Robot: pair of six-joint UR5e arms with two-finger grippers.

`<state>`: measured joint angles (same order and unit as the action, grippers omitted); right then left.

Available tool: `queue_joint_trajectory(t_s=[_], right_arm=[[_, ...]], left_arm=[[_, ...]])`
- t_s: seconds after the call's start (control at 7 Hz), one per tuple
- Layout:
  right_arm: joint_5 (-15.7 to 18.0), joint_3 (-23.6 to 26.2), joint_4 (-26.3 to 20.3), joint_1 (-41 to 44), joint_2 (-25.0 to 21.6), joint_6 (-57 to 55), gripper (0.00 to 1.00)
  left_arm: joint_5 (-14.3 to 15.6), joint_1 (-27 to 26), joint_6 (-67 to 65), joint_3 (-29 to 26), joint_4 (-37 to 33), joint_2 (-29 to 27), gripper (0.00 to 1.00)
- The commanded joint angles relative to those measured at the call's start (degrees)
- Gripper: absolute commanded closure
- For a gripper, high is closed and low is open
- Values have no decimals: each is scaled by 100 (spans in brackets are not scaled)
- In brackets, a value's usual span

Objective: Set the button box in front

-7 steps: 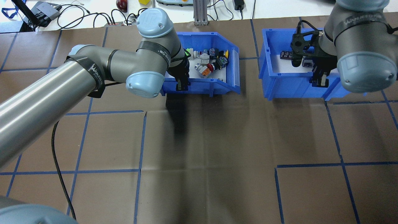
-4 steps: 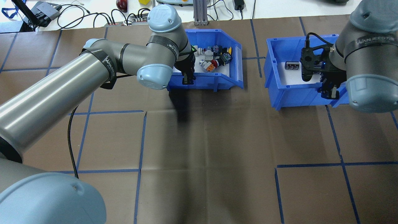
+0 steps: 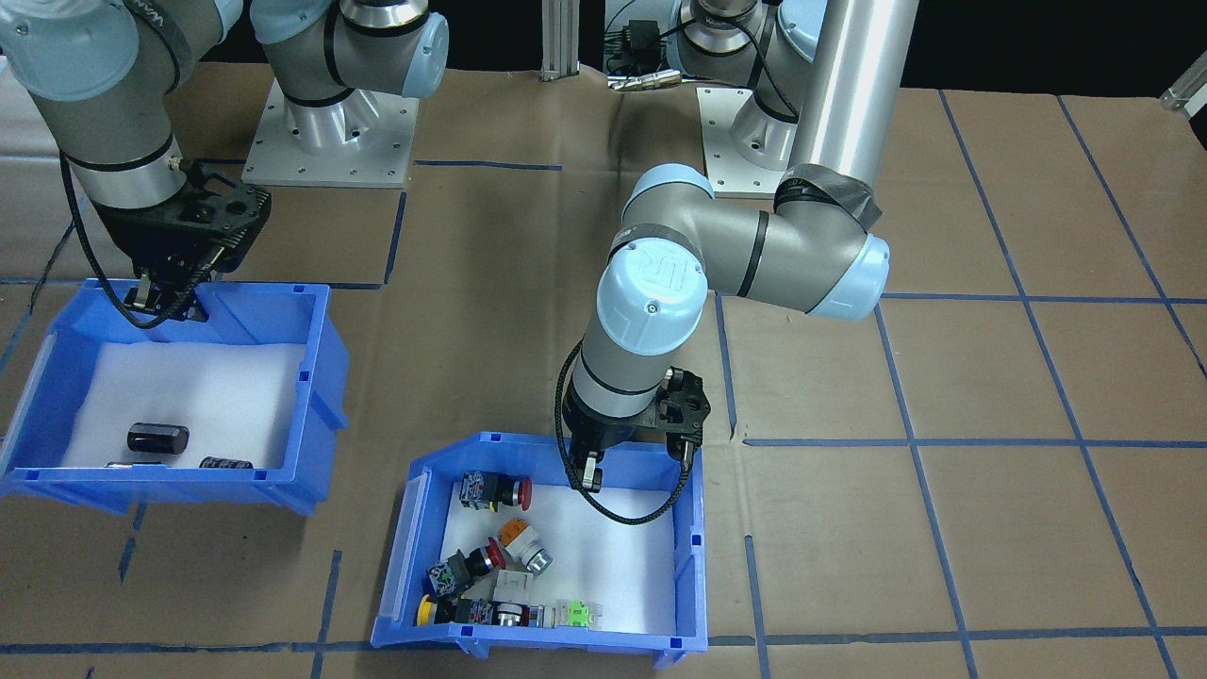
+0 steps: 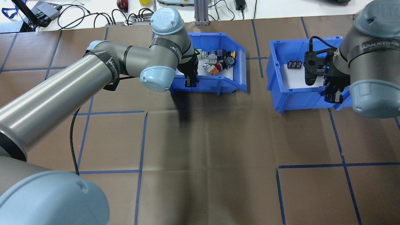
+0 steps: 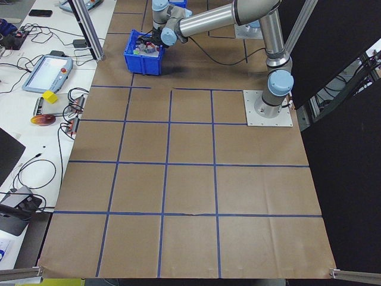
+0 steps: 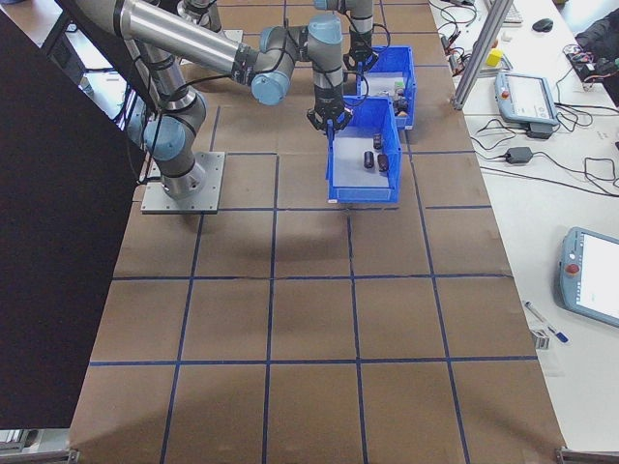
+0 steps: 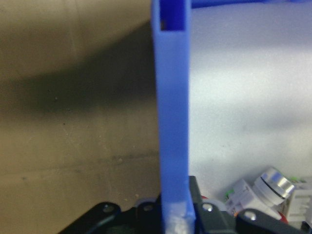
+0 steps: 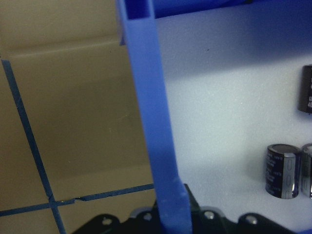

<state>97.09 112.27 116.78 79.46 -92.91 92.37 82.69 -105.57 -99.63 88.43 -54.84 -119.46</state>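
Note:
The button box (image 4: 213, 82) is a blue bin with a white foam liner and red, yellow, orange and green push-buttons (image 3: 490, 491). It stands far out on the table, midway across in the overhead view. My left gripper (image 4: 189, 82) is shut on its near wall (image 7: 173, 122), one finger inside and one outside. It also shows in the front view as the button box (image 3: 696, 547) with my left gripper (image 3: 590, 471). My right gripper (image 4: 333, 97) is shut on the near wall (image 8: 151, 122) of a matching blue bin (image 4: 278, 84) holding black cylinders (image 8: 282, 170).
The two bins stand about a hand's width apart. Brown paper with a blue tape grid (image 4: 218, 150) covers the table between me and the bins. Cables (image 4: 78, 15) and an aluminium post (image 4: 201, 12) lie beyond the far edge. Arm bases (image 3: 330, 132) stand at the robot side.
Both arms have carried their bins a little to the right, the left one slightly farther out and the right one nearer. Each gripper has kept its hold on its bin's wall.

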Motion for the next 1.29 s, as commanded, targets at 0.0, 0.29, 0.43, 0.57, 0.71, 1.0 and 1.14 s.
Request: queue_joint_trajectory(t_s=[0.0, 0.29, 0.43, 0.57, 0.71, 1.0, 1.14], right_arm=[[3, 5, -23, 0, -8, 0, 95], [12, 5, -41, -18, -25, 27, 95], [21, 14, -67, -27, -60, 114, 95], [38, 14, -94, -27, -122, 141, 95], [38, 83, -76, -35, -174, 219, 95], [12, 347, -59, -202, -454, 361, 95], [12, 435, -50, -324, -543, 430, 95]], left_arm=[[-16, -25, 5, 68, 9, 1, 96], [2, -34, -56, 77, 0, 10, 92], [2, -34, -83, 78, 0, 54, 92], [2, -42, -83, 95, 0, 63, 92], [2, -42, -83, 95, -9, 54, 91], [45, -42, -92, 95, 0, 28, 30], [54, -34, -101, 86, 0, 80, 20]])
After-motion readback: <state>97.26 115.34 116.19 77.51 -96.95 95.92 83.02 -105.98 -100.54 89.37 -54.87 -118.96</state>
